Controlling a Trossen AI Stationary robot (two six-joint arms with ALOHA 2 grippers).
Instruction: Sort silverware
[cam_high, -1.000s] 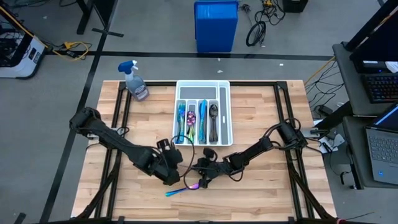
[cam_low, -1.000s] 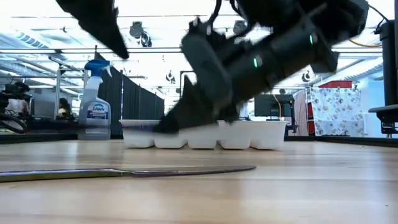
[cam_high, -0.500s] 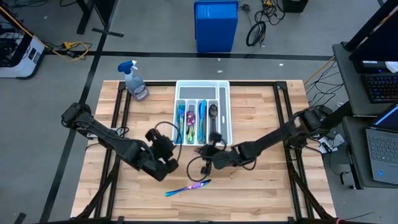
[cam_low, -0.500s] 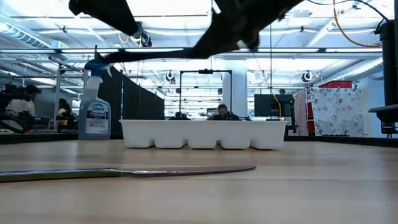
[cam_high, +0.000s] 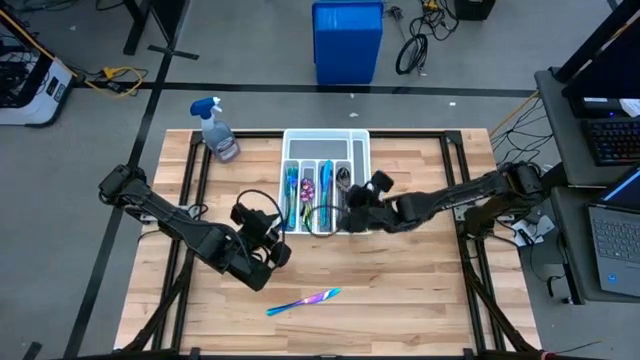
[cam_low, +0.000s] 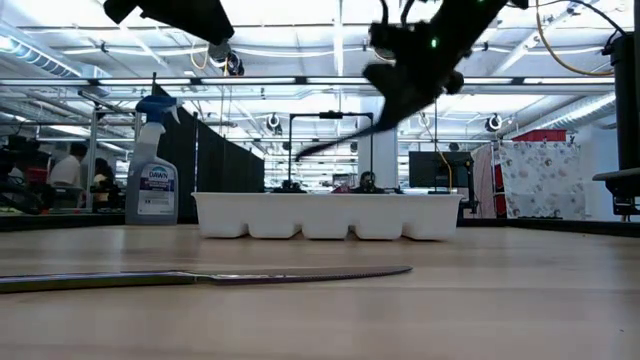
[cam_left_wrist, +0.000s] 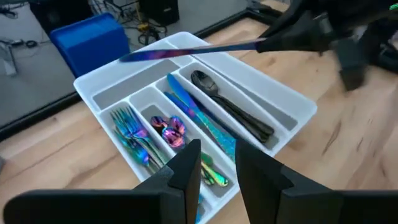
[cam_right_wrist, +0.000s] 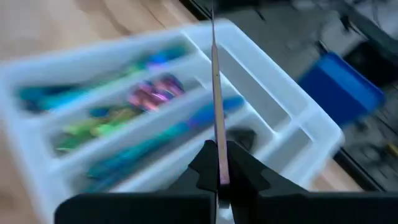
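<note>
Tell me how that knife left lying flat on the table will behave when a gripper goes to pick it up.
The knife looks slim and rigid, so it should lift without bending. It lies flat on the wooden table, so the fingers may struggle to get under it and could push it sideways. Its glossy iridescent finish suggests it is slippery. A roll is unlikely.

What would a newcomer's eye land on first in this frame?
The right end effector, shut on an iridescent knife, holds it in the air above the white tray at the table's far middle. A second knife lies alone on the near wood. The left end effector hovers in front of the tray, holding nothing.
</note>
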